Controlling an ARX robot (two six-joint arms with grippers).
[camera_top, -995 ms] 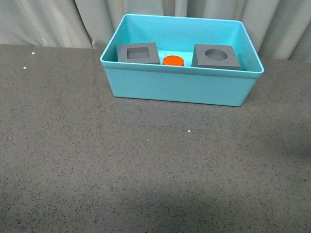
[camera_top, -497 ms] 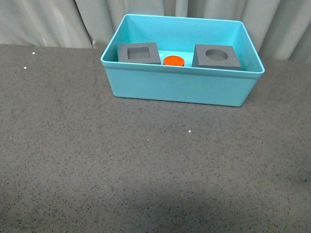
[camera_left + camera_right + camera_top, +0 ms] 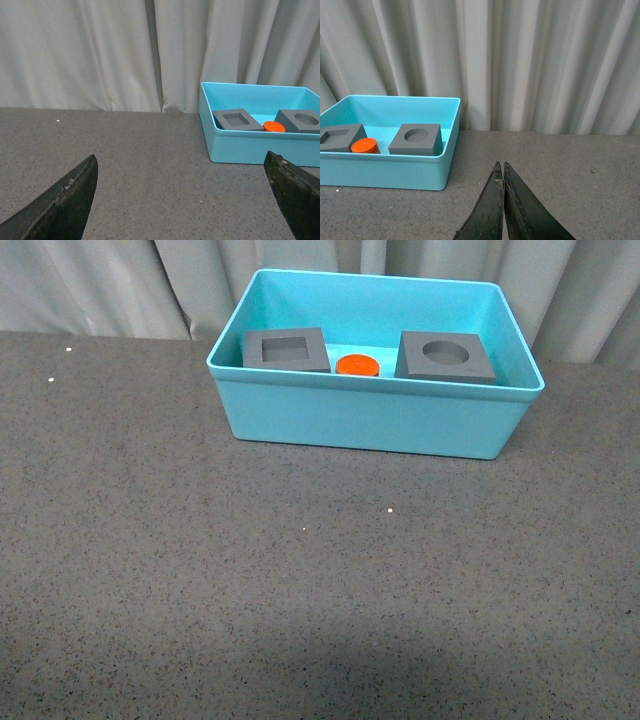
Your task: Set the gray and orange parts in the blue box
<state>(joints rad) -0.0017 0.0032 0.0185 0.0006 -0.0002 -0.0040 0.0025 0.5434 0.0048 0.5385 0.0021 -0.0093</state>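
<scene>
The blue box [image 3: 370, 425] stands at the back of the table. Inside it lie a gray cube with a square recess [image 3: 286, 349], an orange cylinder [image 3: 356, 365] and a gray cube with a round recess [image 3: 446, 356], side by side. Neither arm shows in the front view. In the left wrist view my left gripper [image 3: 181, 172] is open and holds nothing, well short of the blue box [image 3: 250, 145]. My right gripper [image 3: 501, 167] is shut with nothing in it, on the other side of the blue box [image 3: 390, 172].
Pale pleated curtains [image 3: 100, 285] hang behind the dark speckled table [image 3: 300, 590]. A few white specks [image 3: 389, 510] lie on the table.
A shadow at the right edge of the table has drawn away; the box and the parts in it have not moved.
</scene>
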